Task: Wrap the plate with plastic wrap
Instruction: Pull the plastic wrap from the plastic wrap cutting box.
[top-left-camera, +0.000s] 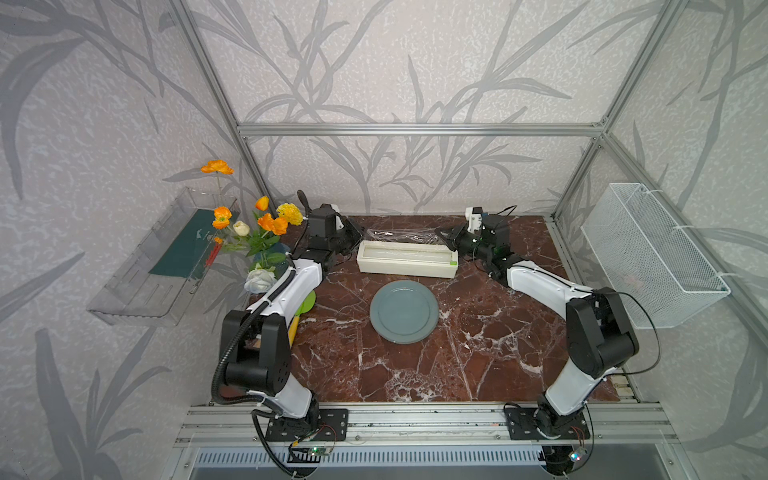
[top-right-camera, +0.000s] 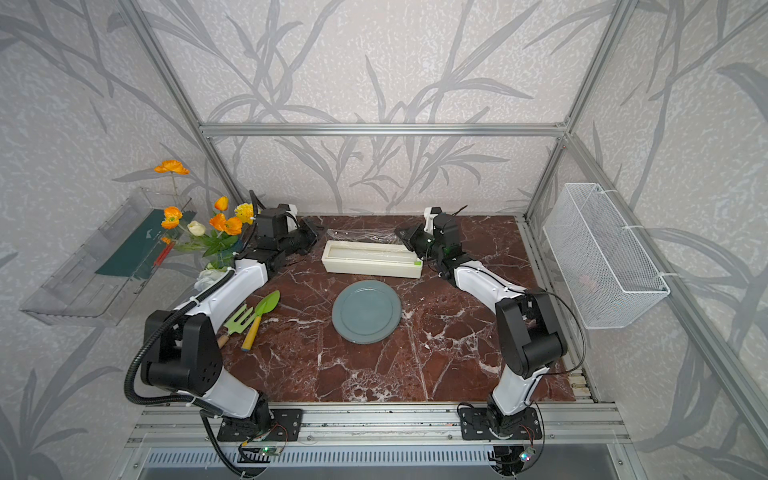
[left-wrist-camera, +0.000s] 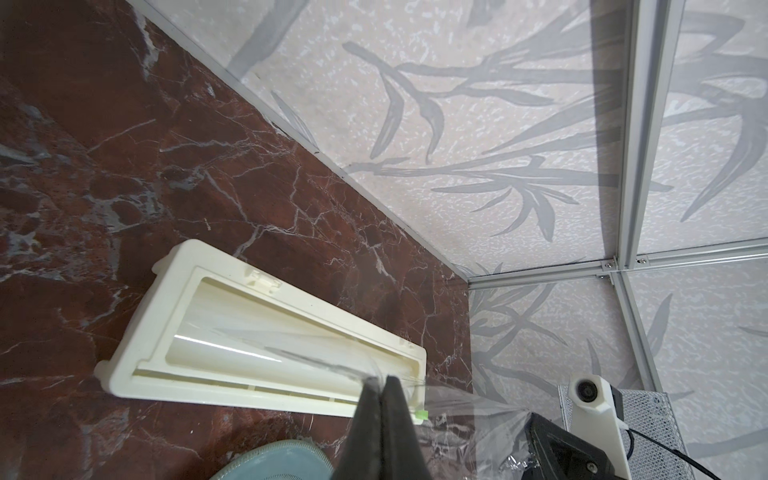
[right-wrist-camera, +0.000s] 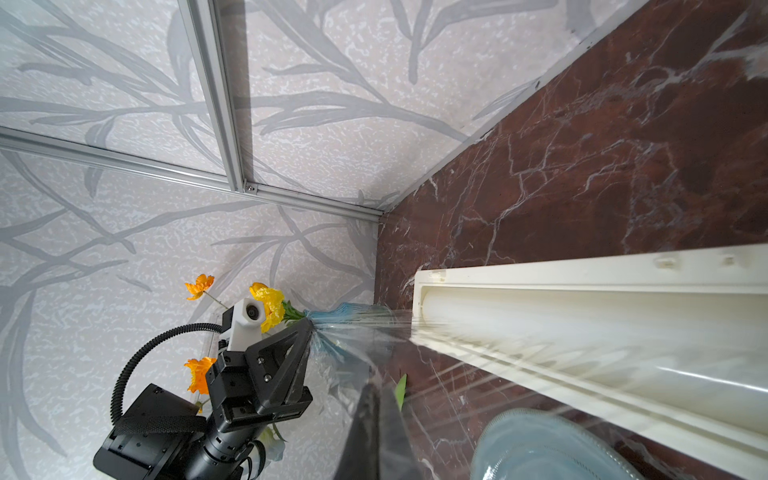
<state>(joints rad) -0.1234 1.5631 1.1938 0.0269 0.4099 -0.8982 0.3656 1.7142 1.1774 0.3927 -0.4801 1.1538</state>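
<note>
Wrist views: left tool and right tool each clenched on an end of the plastic wrap, stretched above box near back edge of counter. Plate bare, mid-counter. Next, I'd say: draw film forward over it, tension even.

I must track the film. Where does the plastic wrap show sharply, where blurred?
In both top views the plastic wrap is faint, only white glints; left wrist view: fairly sharp creases at the left tool; right wrist view: smeared streaks near the right tool.

Glossy red-brown marble tabletop; smooth glazed plate; at its 12 o'clock, matt cream plastic box and crinkled glossy plastic wrap.
</note>
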